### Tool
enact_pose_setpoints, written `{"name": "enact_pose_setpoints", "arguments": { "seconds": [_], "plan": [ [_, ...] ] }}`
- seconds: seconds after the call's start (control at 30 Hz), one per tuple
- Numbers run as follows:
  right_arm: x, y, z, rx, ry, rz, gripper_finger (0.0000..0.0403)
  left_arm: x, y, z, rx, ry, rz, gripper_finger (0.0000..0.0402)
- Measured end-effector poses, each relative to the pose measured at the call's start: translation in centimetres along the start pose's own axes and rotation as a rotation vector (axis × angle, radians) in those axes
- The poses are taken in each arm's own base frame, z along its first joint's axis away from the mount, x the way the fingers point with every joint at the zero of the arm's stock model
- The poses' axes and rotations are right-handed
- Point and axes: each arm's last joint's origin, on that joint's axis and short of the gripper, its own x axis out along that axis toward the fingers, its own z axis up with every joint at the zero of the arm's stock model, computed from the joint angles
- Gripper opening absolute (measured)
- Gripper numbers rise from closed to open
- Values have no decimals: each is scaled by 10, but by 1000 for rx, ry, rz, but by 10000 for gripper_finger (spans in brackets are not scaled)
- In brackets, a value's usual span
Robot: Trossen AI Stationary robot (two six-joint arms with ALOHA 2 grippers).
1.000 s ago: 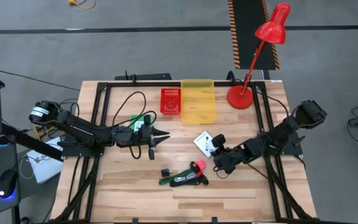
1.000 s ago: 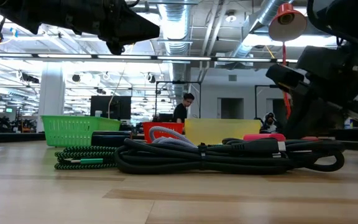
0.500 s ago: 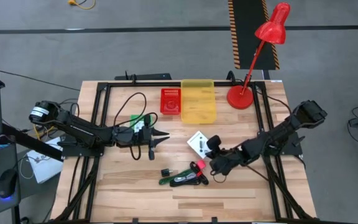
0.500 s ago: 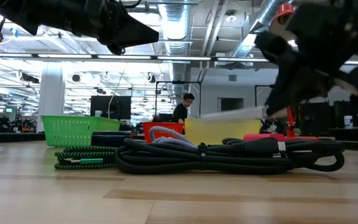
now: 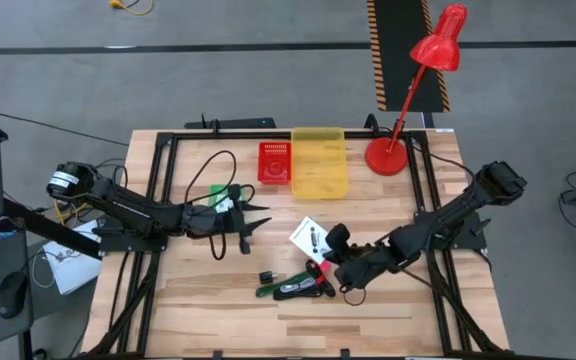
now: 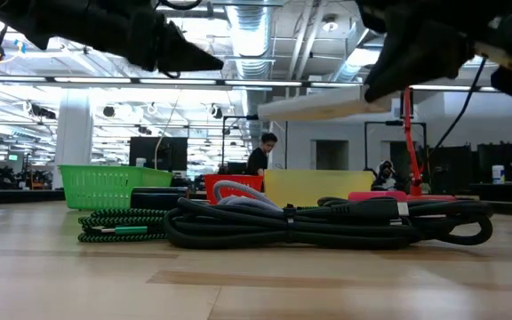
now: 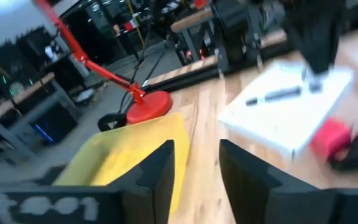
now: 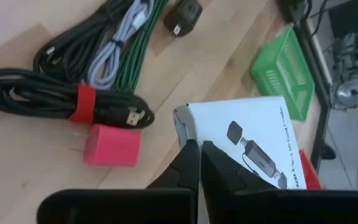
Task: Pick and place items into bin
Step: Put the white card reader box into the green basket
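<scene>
So the right pincer (image 5: 330,238) is pinching the white square packet (image 5: 308,238) by its edge and holding it up in the air, clear of the bench (image 5: 208,305), fingers (image 8: 189,163) closed tight on the corner. In the low view the packet is hanging roughly flat, well above the pile of stuff. The wrist view is showing a printed picture of a small black gadget on its face. Below it, the rest of the items are sitting on the wood: a coiled black cable (image 8: 48,99) with a red band, a pink block (image 8: 112,145) just beside the cable's plug, a green braided cable (image 8: 135,62) alongside a grey one, and a tiny black block (image 5: 265,276) a little apart. The left pincer (image 5: 258,222) is hovering over the left half of the bench near a green basket (image 5: 223,194), fingers (image 7: 157,171) slightly apart and gripping nothing. The yellow bin (image 5: 319,160) is sitting at the far side, next to a small red basket (image 5: 274,162) and a red lamp (image 5: 408,100).
</scene>
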Motion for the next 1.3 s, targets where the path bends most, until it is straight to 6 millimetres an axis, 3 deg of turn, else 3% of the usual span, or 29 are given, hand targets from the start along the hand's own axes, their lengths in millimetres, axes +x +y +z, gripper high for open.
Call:
{"name": "enact_pose_setpoints", "arguments": {
  "seconds": [0.23, 0.73, 1.3],
  "plan": [
    [-10, -15, 13, -11, -15, -6, 0, 0, -2, -5, 289, 59, -1, 147],
    [-19, -36, 27, 10, -106, -22, 0, -1, -1, -10, 876, 135, 11, 149],
    [-2, -78, 15, 70, -274, -33, 0, -1, 1, -3, 990, 88, 54, 149]
  ]
}}
